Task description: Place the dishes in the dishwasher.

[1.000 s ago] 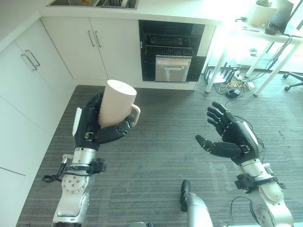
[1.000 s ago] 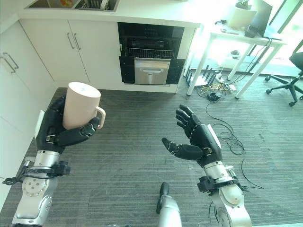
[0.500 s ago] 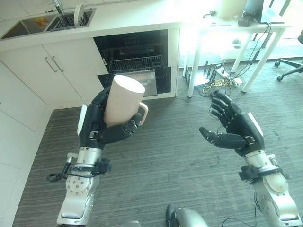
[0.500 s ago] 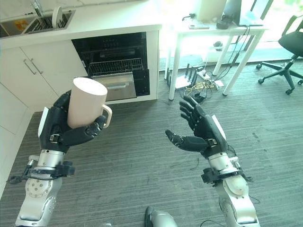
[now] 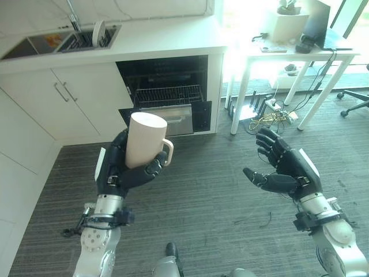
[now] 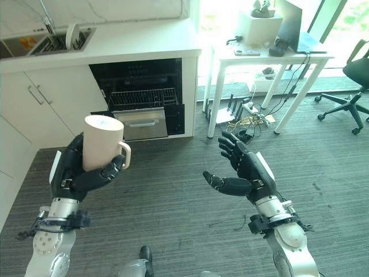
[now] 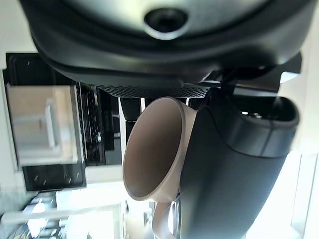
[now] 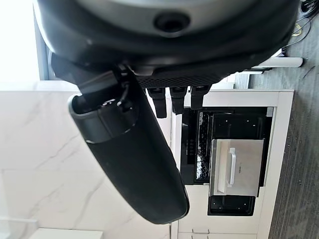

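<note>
Before open dishwasher, left hand grips mug; rack out

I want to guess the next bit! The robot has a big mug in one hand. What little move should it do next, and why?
Probably carry the mug forward toward the open dishwasher. The left hand has its fingers curled round the mug, the rack is pulled out but far ahead, and the right hand is open.

The left hand is covering the lower half of the mug; at 11 o'clock, dishes in the sink are showing too small to identify.
</note>
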Controlling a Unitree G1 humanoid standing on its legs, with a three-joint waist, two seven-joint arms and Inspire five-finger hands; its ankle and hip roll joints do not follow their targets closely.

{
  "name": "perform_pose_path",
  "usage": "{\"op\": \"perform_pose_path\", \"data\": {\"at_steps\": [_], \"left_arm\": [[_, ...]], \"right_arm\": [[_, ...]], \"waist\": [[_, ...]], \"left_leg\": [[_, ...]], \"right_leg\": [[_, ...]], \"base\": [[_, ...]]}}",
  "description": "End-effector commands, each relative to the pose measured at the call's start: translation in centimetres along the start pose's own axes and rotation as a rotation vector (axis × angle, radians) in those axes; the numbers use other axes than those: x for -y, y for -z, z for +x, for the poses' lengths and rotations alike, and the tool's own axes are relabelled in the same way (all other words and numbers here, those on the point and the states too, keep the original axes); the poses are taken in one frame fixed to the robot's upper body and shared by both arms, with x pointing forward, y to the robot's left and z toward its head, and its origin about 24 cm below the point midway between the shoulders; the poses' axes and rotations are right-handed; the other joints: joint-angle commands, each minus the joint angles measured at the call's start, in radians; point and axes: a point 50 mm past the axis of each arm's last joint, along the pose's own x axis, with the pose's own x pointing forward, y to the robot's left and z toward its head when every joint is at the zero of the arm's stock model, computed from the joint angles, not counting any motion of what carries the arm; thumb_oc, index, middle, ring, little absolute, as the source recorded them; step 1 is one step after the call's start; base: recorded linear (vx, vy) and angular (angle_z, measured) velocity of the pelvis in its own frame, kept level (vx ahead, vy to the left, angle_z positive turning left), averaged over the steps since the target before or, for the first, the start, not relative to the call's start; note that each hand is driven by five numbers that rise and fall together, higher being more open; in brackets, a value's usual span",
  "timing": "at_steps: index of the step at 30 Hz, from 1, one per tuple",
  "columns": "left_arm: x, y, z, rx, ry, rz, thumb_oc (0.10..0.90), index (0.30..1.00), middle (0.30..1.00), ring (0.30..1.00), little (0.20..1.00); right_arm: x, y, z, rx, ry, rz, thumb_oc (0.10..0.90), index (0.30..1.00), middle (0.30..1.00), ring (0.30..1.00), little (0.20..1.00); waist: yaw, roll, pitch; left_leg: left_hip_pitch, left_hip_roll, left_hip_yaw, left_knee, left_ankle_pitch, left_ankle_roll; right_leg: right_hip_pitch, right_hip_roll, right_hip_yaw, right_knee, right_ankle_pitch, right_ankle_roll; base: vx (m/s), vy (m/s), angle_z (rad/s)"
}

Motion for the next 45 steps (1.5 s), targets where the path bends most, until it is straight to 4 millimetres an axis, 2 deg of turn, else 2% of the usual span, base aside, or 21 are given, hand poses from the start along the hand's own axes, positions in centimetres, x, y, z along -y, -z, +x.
{"op": "perform_pose_path", "data": {"at_steps": [1,3,6,8,10,12,16,18,19,22,26,28,29,31,32,35,36,38,40,43,45], "left_arm": [[-0.5,-5.8,2.3,0.346,0.016,0.020,0.400,0.300,0.300,0.300,0.300],[0.2,-6.1,2.8,0.363,0.069,0.053,0.400,0.300,0.300,0.300,0.300],[0.3,-6.5,3.2,0.371,0.084,0.062,0.400,0.300,0.300,0.300,0.300],[0.4,-6.6,3.4,0.373,0.094,0.064,0.400,0.300,0.300,0.300,0.300],[0.6,-6.7,3.6,0.375,0.128,0.087,0.400,0.300,0.300,0.300,0.300],[0.5,-6.7,3.5,0.370,0.119,0.113,0.400,0.300,0.300,0.300,0.300],[0.1,-6.9,3.6,0.362,0.114,0.118,0.400,0.300,0.300,0.300,0.300],[-0.1,-6.9,3.4,0.360,0.111,0.123,0.400,0.300,0.300,0.300,0.300],[-0.1,-7.0,3.2,0.359,0.107,0.126,0.400,0.300,0.300,0.300,0.300],[0.2,-7.0,2.7,0.358,0.106,0.136,0.400,0.300,0.300,0.300,0.300],[0.4,-7.1,2.7,0.358,0.105,0.151,0.400,0.300,0.300,0.300,0.300],[0.0,-6.8,2.6,0.342,0.075,0.133,0.400,0.300,0.300,0.300,0.300],[0.0,-6.8,2.6,0.341,0.070,0.129,0.400,0.300,0.300,0.300,0.300],[0.0,-6.8,2.4,0.342,0.069,0.134,0.400,0.300,0.300,0.300,0.300],[0.0,-6.7,2.2,0.339,0.078,0.149,0.400,0.300,0.300,0.300,0.300],[-0.1,-6.5,1.9,0.332,0.079,0.148,0.400,0.300,0.300,0.300,0.300],[-0.2,-6.4,1.8,0.331,0.078,0.142,0.400,0.300,0.300,0.300,0.300],[-0.3,-6.2,1.5,0.327,0.073,0.122,0.400,0.300,0.300,0.300,0.300],[-0.2,-5.9,1.6,0.317,0.079,0.119,0.400,0.300,0.300,0.300,0.300],[-0.2,-5.8,1.3,0.315,0.104,0.127,0.400,0.300,0.300,0.300,0.300],[-0.4,-5.6,1.0,0.309,0.072,0.111,0.400,0.300,0.300,0.300,0.300]], "right_arm": [[0.0,-5.1,1.9,0.284,-0.031,-0.053,0.800,0.900,0.900,0.900,0.900],[-0.2,-5.2,2.3,0.295,-0.027,-0.066,0.800,0.900,0.900,0.900,0.900],[-0.4,-5.6,2.4,0.317,-0.024,-0.054,0.800,0.900,0.900,0.900,0.900],[-0.7,-5.5,2.5,0.319,-0.028,-0.061,0.800,0.900,0.900,0.900,0.900],[-0.8,-5.2,2.3,0.308,-0.018,-0.070,0.800,0.900,0.900,0.900,0.900],[-0.8,-5.0,2.4,0.297,-0.032,-0.077,0.800,0.900,0.900,0.900,0.900],[-0.3,-5.2,2.3,0.294,-0.035,-0.077,0.800,0.900,0.900,0.900,0.900],[-0.1,-5.3,2.2,0.293,-0.039,-0.079,0.800,0.900,0.900,0.900,0.900],[-0.1,-5.2,2.0,0.288,-0.048,-0.080,0.800,0.900,0.900,0.900,0.900],[-0.5,-5.0,1.7,0.269,-0.071,-0.070,0.800,0.900,0.900,0.900,0.900],[-0.9,-5.0,2.0,0.271,-0.087,-0.064,0.800,0.900,0.900,0.900,0.900],[-1.2,-4.9,2.5,0.263,-0.096,-0.067,0.800,0.900,0.900,0.900,0.900],[-1.2,-5.0,2.6,0.264,-0.101,-0.065,0.800,0.900,0.900,0.900,0.900],[-1.2,-5.1,2.7,0.269,-0.104,-0.060,0.800,0.900,0.900,0.900,0.900],[-1.0,-5.1,2.6,0.262,-0.097,-0.066,0.800,0.900,0.900,0.900,0.900],[-0.5,-4.8,2.3,0.245,-0.092,-0.057,0.800,0.900,0.900,0.900,0.900],[-0.5,-4.7,2.1,0.240,-0.095,-0.053,0.800,0.900,0.900,0.900,0.900],[-0.3,-4.3,1.8,0.222,-0.102,-0.048,0.800,0.900,0.900,0.900,0.900],[-0.4,-3.9,1.7,0.211,-0.096,-0.055,0.800,0.900,0.900,0.900,0.900],[-0.8,-3.7,2.2,0.213,-0.095,-0.043,0.800,0.900,0.900,0.900,0.900],[-1.2,-3.3,2.0,0.204,-0.117,-0.039,0.800,0.900,0.900,0.900,0.900]], "waist": [[0.015,0.005,-0.067],[0.030,-0.009,-0.078],[0.037,-0.020,-0.084],[0.032,-0.011,-0.084],[0.021,0.000,-0.076],[0.009,0.006,-0.065],[0.007,-0.008,-0.056],[0.005,-0.030,-0.043],[-0.005,-0.050,-0.034],[-0.028,-0.061,-0.032],[-0.022,-0.066,-0.049],[-0.024,-0.058,-0.070],[-0.023,-0.055,-0.073],[-0.023,-0.044,-0.081],[-0.020,-0.040,-0.084],[-0.011,-0.056,-0.076],[-0.007,-0.062,-0.069],[-0.002,-0.067,-0.052],[0.000,-0.067,-0.038],[-0.002,-0.036,-0.029],[0.004,0.022,-0.032]], "left_leg": [[-0.003,0.015,-0.055,0.036,-0.150,-0.085],[0.007,-0.019,-0.070,0.036,-0.172,-0.061],[0.027,-0.061,-0.095,0.036,-0.190,-0.029],[0.049,-0.070,-0.107,0.036,-0.206,-0.016],[0.083,-0.091,-0.128,0.036,-0.226,0.007],[0.106,-0.089,-0.131,0.036,-0.238,0.014],[0.121,-0.082,-0.131,0.036,-0.240,-0.001],[0.137,-0.085,-0.119,0.036,-0.254,-0.008],[0.154,-0.098,-0.112,0.036,-0.275,-0.009],[0.200,-0.115,-0.114,0.036,-0.328,0.001],[0.230,-0.106,-0.105,0.036,-0.353,-0.004],[0.272,-0.082,-0.103,0.036,-0.354,-0.025],[0.284,-0.075,-0.103,0.036,-0.348,-0.034],[0.307,-0.055,-0.106,0.036,-0.271,-0.061],[0.314,-0.043,-0.101,0.036,-0.190,-0.079],[0.324,-0.041,-0.090,0.059,-0.047,-0.106],[0.307,-0.040,-0.087,0.106,-0.030,-0.110],[0.222,-0.029,-0.063,0.276,-0.021,-0.111],[0.164,-0.019,-0.046,0.303,-0.041,-0.097],[0.176,-0.028,0.012,0.036,-0.048,-0.090],[0.040,-0.005,-0.098,0.036,-0.116,-0.113]], "right_leg": [[0.034,0.016,-0.056,-0.094,0.041,0.040],[0.058,-0.008,-0.067,-0.094,0.067,0.065],[0.086,-0.026,-0.080,-0.094,0.175,0.099],[0.099,-0.024,-0.092,-0.094,0.264,0.108],[0.040,-0.032,-0.078,0.125,0.333,0.114],[-0.064,-0.022,-0.065,0.194,0.306,0.094],[-0.057,0.014,-0.104,-0.027,0.275,0.074],[-0.087,-0.012,-0.109,-0.094,0.246,0.073],[-0.161,-0.049,-0.085,-0.094,0.258,0.088],[-0.311,-0.096,-0.024,-0.094,0.321,0.115],[-0.277,-0.095,-0.056,-0.094,0.291,0.114],[-0.249,-0.069,-0.059,-0.094,0.259,0.095],[-0.243,-0.060,-0.060,-0.094,0.253,0.087],[-0.228,-0.024,-0.042,-0.094,0.228,0.059],[-0.207,-0.004,-0.034,-0.094,0.205,0.040],[-0.163,0.011,-0.008,-0.094,0.164,0.004],[-0.150,0.011,-0.005,-0.094,0.157,-0.005],[-0.123,0.011,-0.014,-0.094,0.141,-0.027],[-0.103,0.008,-0.029,-0.094,0.133,-0.030],[-0.082,0.011,-0.028,-0.094,0.105,-0.005],[-0.067,0.062,-0.007,-0.094,0.080,0.008]], "base": [[0.26,0.300,0.24],[0.31,0.357,0.22],[0.26,0.303,0.20],[0.23,0.269,0.16],[0.24,0.300,0.20],[0.18,0.169,0.28],[0.17,-0.042,0.06],[0.19,-0.186,0.15],[0.23,-0.226,0.15],[0.35,-0.285,-0.25],[0.34,-0.348,0.14],[0.42,-0.415,0.10],[0.39,-0.361,-0.01],[0.38,-0.349,0.01],[0.30,-0.286,0.06],[0.32,-0.310,-0.22],[0.22,-0.240,-0.60],[0.19,-0.235,-0.38],[0.16,-0.150,-0.05],[0.23,0.104,0.09],[0.26,0.303,0.14]]}}
